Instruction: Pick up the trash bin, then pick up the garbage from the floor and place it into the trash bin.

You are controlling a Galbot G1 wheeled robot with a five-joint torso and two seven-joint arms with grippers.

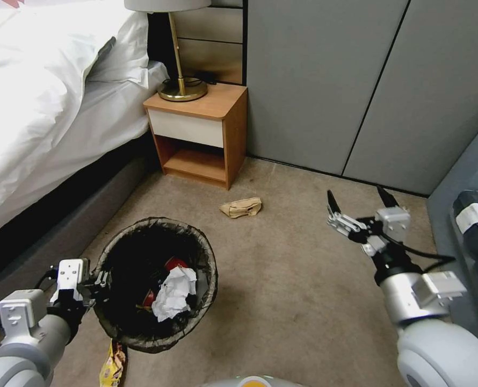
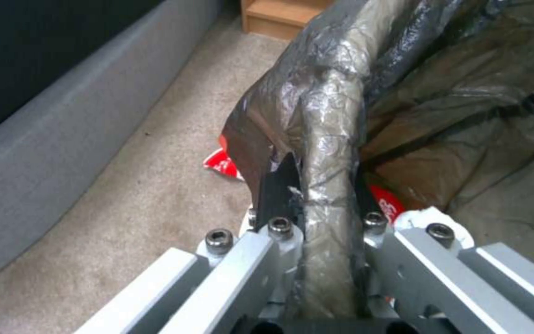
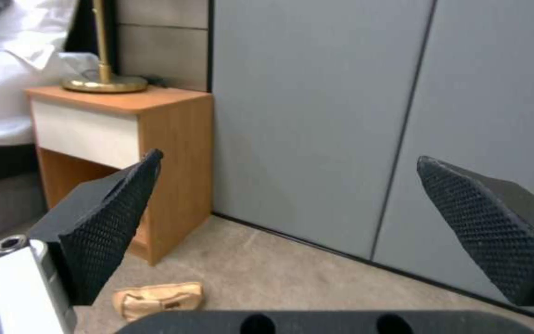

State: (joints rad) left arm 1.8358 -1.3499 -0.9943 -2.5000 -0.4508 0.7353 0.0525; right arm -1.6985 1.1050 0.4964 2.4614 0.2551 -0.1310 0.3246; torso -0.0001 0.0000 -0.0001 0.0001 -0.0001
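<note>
Plastic bin: the trash bin (image 1: 158, 279) is hanging off the carpet (image 1: 282, 279) at the front left, tilted, with its dark bag liner (image 2: 335, 116) folded over the rim.
Left gripper: the left gripper (image 1: 100, 284) is pinching the near-left rim of the bin; in the left wrist view its fingers (image 2: 277, 190) are sitting closed on either side of the liner-covered rim, one outside and one inside.
Bin contents: a white tissue wad (image 1: 174, 293) is lying inside on top, with a red wrapper (image 1: 174, 263) showing beside it.
Right gripper: the right gripper (image 1: 360, 201) is hovering in the air at the right, well apart from the bin, its two black fingers (image 3: 109, 232) spreading wide with nothing between them.
Paper bag: a tan paper bag (image 1: 241, 207) is lying flat on the carpet, near the foot of the nightstand (image 1: 198, 134) and between the bin and the wall.
Yellow packet: a yellow snack packet (image 1: 111, 365) is lying on the carpet just under the near edge of the bin.
Red wrapper on floor: in the left wrist view a red-and-white wrapper (image 2: 222, 162) is peeking out from behind the bin's side.
Surroundings: a bed (image 1: 51, 107) is standing to the left, and a brass lamp (image 1: 180, 80) is resting on the nightstand.
</note>
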